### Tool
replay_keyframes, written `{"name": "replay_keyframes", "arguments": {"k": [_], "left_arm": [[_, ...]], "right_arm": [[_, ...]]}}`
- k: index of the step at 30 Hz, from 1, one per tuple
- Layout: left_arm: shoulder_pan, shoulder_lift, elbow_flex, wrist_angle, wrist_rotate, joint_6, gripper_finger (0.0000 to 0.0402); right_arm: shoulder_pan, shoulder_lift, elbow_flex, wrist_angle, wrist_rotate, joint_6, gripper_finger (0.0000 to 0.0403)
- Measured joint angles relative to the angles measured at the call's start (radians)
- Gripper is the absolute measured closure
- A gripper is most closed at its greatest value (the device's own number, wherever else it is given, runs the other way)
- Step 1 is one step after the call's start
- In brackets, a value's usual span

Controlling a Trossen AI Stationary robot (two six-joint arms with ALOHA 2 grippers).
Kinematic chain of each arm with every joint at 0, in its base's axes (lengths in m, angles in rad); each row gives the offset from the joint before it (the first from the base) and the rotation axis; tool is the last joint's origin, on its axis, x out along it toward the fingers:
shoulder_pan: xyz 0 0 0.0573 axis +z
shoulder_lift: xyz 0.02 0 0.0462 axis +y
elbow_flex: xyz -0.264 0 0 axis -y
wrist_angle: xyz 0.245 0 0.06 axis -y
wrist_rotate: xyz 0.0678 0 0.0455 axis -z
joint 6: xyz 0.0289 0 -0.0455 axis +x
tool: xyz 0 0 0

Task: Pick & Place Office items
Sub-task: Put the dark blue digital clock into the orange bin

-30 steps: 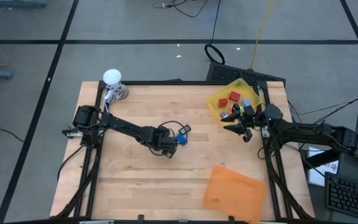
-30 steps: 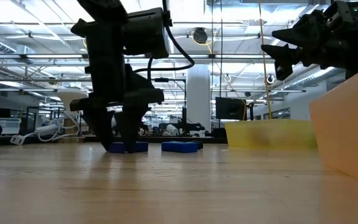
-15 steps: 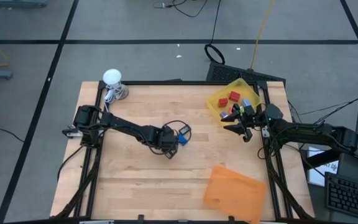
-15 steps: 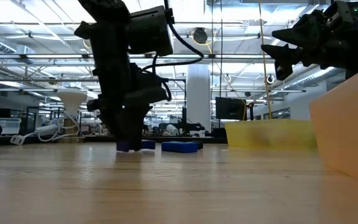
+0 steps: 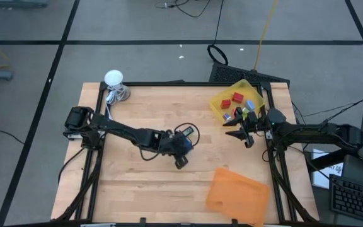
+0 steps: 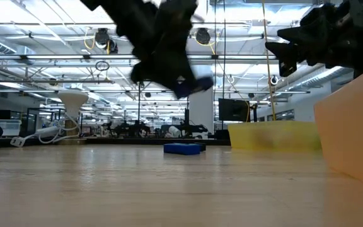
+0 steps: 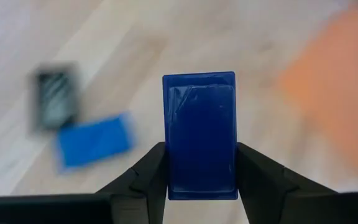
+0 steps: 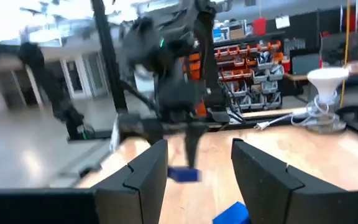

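My left gripper (image 5: 180,150) is near the table's middle, raised and shut on a dark blue block (image 7: 199,134), which hangs well above the wood in the low view (image 6: 193,84). A lighter blue block (image 6: 183,149) and a black piece (image 7: 55,99) lie flat on the table just beyond it. Red and grey-blue pieces (image 5: 237,98) sit in the yellow tray (image 5: 251,86). My right gripper (image 5: 241,130) hovers open next to that tray's near edge. My left gripper pinches the dark blue block by its two long side faces (image 7: 166,168), near the end closest to the wrist, one finger (image 7: 146,177) on each side. The block points out along the fingers. It is lifted clear of the table, tilted in the low view.
An orange tray (image 5: 235,192) lies near the table's near right corner and fills the low view's right side (image 6: 351,132). A white ball-shaped object with a cord (image 5: 113,79) sits at the far left corner. Bare wood spreads across the left and near parts.
My left gripper stood open around the dark blue block on the table, shut on it, then rose with it and shifted a little toward the near right. The block now hangs clear of the table; the other blue block stayed where it was.
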Motion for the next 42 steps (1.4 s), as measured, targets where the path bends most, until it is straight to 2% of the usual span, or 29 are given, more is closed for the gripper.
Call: {"name": "replay_keyframes", "arguments": {"k": [6,9,13,15,19,23,26,33,38,42], "left_arm": [[-0.019,0.000,0.000,0.236,0.130,0.109,0.0242],[-0.017,0.001,0.000,0.294,0.157,0.113,0.0234],[-0.017,0.001,0.000,0.338,0.176,0.131,0.0245],[-0.015,0.001,0.000,0.338,0.182,0.130,0.0247],[-0.004,0.001,0.000,0.339,0.179,0.127,0.0245],[-0.001,0.001,0.000,0.329,0.177,0.114,0.0230],[-0.004,0.001,0.000,0.327,0.178,0.115,0.0237],[-0.004,0.001,0.000,0.326,0.201,0.114,0.0246],[-0.004,0.001,0.000,0.325,0.201,0.108,0.0223],[-0.004,0.001,0.000,0.325,0.201,0.110,0.0240]], "right_arm": [[0.218,0.022,0.001,-0.069,0.161,-0.365,0.0234],[0.328,0.053,0.025,-0.093,0.305,-0.512,0.0233],[0.442,0.130,0.111,-0.163,0.516,-0.540,0.0217],[0.486,0.188,0.163,-0.206,0.552,-0.539,0.0198],[0.564,0.326,0.244,-0.241,0.561,-0.608,0.0159],[0.631,0.449,0.319,-0.237,0.694,-0.768,0.0140],[0.658,0.515,0.359,-0.222,0.777,-0.858,0.0140],[0.667,0.600,0.375,-0.103,0.786,-0.948,0.0173],[0.667,0.600,0.375,-0.092,0.783,-0.972,0.0217],[0.667,0.595,0.375,-0.093,0.778,-0.973,0.0260]]}}
